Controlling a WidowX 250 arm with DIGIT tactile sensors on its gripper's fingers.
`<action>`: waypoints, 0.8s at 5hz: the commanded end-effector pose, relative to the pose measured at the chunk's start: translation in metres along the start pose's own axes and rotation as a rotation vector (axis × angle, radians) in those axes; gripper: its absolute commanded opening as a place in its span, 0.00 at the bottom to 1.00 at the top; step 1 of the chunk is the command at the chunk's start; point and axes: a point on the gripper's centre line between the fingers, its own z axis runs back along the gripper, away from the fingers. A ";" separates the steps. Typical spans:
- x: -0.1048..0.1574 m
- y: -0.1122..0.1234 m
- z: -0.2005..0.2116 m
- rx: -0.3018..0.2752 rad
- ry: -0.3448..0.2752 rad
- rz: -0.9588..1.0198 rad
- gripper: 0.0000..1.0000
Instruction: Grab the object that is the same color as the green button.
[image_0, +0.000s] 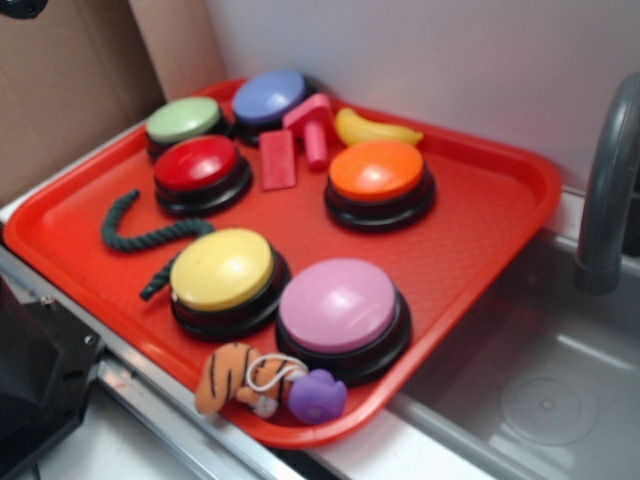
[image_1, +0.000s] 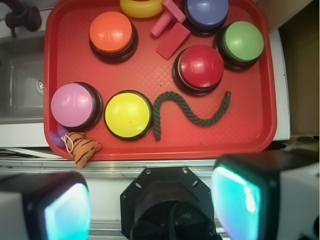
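Observation:
The dark green twisted rope piece (image_0: 150, 240) lies wavy on the red tray (image_0: 480, 230), between the red button (image_0: 197, 163) and the yellow button (image_0: 222, 268), which hides part of it. In the wrist view the rope (image_1: 205, 122) lies whole below the red button (image_1: 201, 66). The pale green button (image_0: 184, 119) stands at the tray's far left corner and shows in the wrist view (image_1: 243, 41) at upper right. My gripper (image_1: 150, 205) is open and empty, high above the tray's near edge, well away from the rope. Only a small part of it shows in the exterior view, at the top left corner.
The tray (image_1: 150, 75) also holds orange (image_1: 110, 32), pink (image_1: 72, 104), yellow (image_1: 127, 114) and blue (image_1: 205, 11) buttons, a banana (image_0: 375, 129), a pink bolt (image_0: 312, 125), a red block (image_0: 277, 158) and a tiger toy (image_0: 230, 378). A sink (image_0: 540, 390) and faucet (image_0: 608, 190) lie to the right.

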 end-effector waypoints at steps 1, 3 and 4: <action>0.000 0.000 0.000 0.000 0.000 0.000 1.00; 0.006 0.020 -0.022 0.024 0.008 -0.067 1.00; 0.007 0.031 -0.033 0.033 0.003 -0.091 1.00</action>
